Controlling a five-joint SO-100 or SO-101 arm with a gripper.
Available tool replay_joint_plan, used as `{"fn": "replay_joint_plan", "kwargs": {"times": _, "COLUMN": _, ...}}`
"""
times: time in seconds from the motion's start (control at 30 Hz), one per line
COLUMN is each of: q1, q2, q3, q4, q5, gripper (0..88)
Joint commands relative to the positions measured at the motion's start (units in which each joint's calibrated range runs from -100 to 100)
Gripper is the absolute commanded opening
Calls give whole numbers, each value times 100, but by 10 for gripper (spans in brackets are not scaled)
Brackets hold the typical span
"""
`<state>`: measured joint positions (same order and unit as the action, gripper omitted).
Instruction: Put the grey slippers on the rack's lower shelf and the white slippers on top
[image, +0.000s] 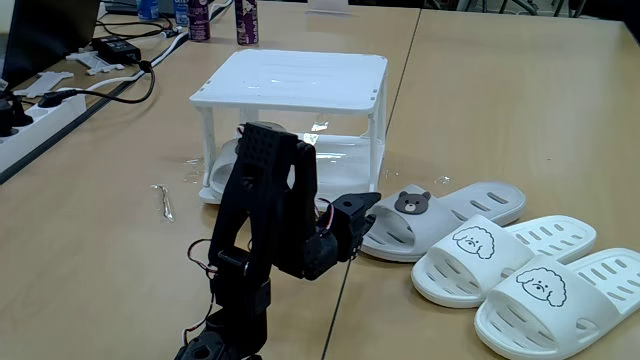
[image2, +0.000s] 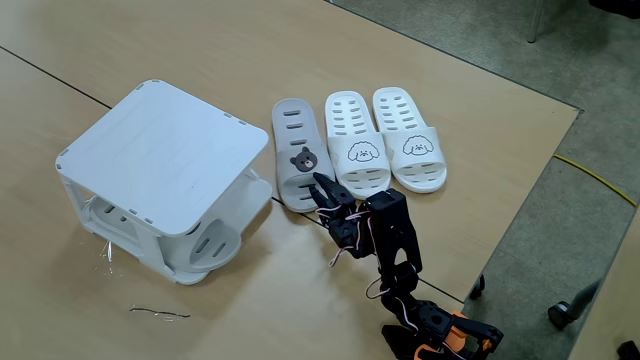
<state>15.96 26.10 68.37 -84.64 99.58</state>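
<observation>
step: second grey slipper pickup, as I judge it. One grey slipper (image2: 208, 243) already lies on the lower shelf (image: 345, 158) of the rack (image2: 160, 150); I see it at lower centre-left of the high fixed view, poking out under the solid top, and as a pale curve behind the arm in the low fixed view.

grey slipper on table: bear-badge slide (image: 440, 212) at centre right of the low fixed view, just right of the rack; at (image2: 296, 155) in the high view, touching or just beside the nearer white one.

white slippers: both puppy-face slides (image: 545, 270) on the table, lower right of the low view; side by side (image2: 385, 140) at upper centre of the high view. Untouched, rack top bare.

gripper: black jaws (image: 362, 213) (image2: 325, 192) at the grey slide's strap end, centre of both views. Fingers look parted, with one tip over the strap edge; nothing gripped that I can see.

next move calls for: I'd close on the strap, lift clear of the white slide, swing toward the rack's open side, go in low under the top panel and set it beside the first grey one. Tight gap, so I watch the corner posts.

table: light wood (image: 500, 90).
</observation>
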Motion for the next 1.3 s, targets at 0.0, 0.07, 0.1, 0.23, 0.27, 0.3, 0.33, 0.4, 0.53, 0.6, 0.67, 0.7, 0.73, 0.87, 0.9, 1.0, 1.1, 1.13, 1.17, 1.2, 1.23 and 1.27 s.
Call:
{"fn": "replay_joint_plan", "kwargs": {"times": 0.0, "q1": 33, "q2": 271, "q3": -789, "q4": -87, "q5": 42, "gripper": 232}}
{"fn": "replay_joint_plan", "kwargs": {"times": 0.07, "q1": 8, "q2": 473, "q3": -1086, "q4": -61, "q5": 42, "gripper": 247}}
{"fn": "replay_joint_plan", "kwargs": {"times": 0.1, "q1": 8, "q2": 583, "q3": -1258, "q4": -52, "q5": 42, "gripper": 249}}
{"fn": "replay_joint_plan", "kwargs": {"times": 0.23, "q1": 41, "q2": 1104, "q3": -2088, "q4": -35, "q5": 42, "gripper": 250}}
{"fn": "replay_joint_plan", "kwargs": {"times": 0.27, "q1": 41, "q2": 1214, "q3": -2268, "q4": -27, "q5": 42, "gripper": 250}}
{"fn": "replay_joint_plan", "kwargs": {"times": 0.3, "q1": 41, "q2": 1315, "q3": -2431, "q4": 25, "q5": 42, "gripper": 250}}
{"fn": "replay_joint_plan", "kwargs": {"times": 0.33, "q1": 41, "q2": 1382, "q3": -2602, "q4": 155, "q5": 42, "gripper": 250}}
{"fn": "replay_joint_plan", "kwargs": {"times": 0.4, "q1": 41, "q2": 1500, "q3": -3125, "q4": 517, "q5": 42, "gripper": 250}}
{"fn": "replay_joint_plan", "kwargs": {"times": 0.53, "q1": 41, "q2": 1635, "q3": -4090, "q4": 1337, "q5": 42, "gripper": 250}}
{"fn": "replay_joint_plan", "kwargs": {"times": 0.6, "q1": 115, "q2": 1693, "q3": -4487, "q4": 1682, "q5": 42, "gripper": 250}}
{"fn": "replay_joint_plan", "kwargs": {"times": 0.67, "q1": 214, "q2": 1727, "q3": -4776, "q4": 2053, "q5": 42, "gripper": 244}}
{"fn": "replay_joint_plan", "kwargs": {"times": 0.7, "q1": 296, "q2": 1727, "q3": -4830, "q4": 2182, "q5": 42, "gripper": 244}}
{"fn": "replay_joint_plan", "kwargs": {"times": 0.73, "q1": 345, "q2": 1727, "q3": -4866, "q4": 2303, "q5": 42, "gripper": 243}}
{"fn": "replay_joint_plan", "kwargs": {"times": 0.87, "q1": 493, "q2": 1736, "q3": -4866, "q4": 2432, "q5": 42, "gripper": 155}}
{"fn": "replay_joint_plan", "kwargs": {"times": 0.9, "q1": 493, "q2": 1727, "q3": -4866, "q4": 2432, "q5": 42, "gripper": 91}}
{"fn": "replay_joint_plan", "kwargs": {"times": 1.0, "q1": 477, "q2": 1643, "q3": -4911, "q4": 2432, "q5": 42, "gripper": 8}}
{"fn": "replay_joint_plan", "kwargs": {"times": 1.1, "q1": 452, "q2": 1290, "q3": -4929, "q4": 2432, "q5": 42, "gripper": 7}}
{"fn": "replay_joint_plan", "kwargs": {"times": 1.13, "q1": 452, "q2": 1138, "q3": -4911, "q4": 2432, "q5": 42, "gripper": 7}}
{"fn": "replay_joint_plan", "kwargs": {"times": 1.17, "q1": 452, "q2": 953, "q3": -4893, "q4": 2450, "q5": 42, "gripper": 7}}
{"fn": "replay_joint_plan", "kwargs": {"times": 1.2, "q1": 469, "q2": 642, "q3": -4830, "q4": 2700, "q5": 42, "gripper": 7}}
{"fn": "replay_joint_plan", "kwargs": {"times": 1.23, "q1": 493, "q2": 314, "q3": -4749, "q4": 2967, "q5": 42, "gripper": 7}}
{"fn": "replay_joint_plan", "kwargs": {"times": 1.27, "q1": 502, "q2": -6, "q3": -4650, "q4": 3226, "q5": 42, "gripper": 7}}
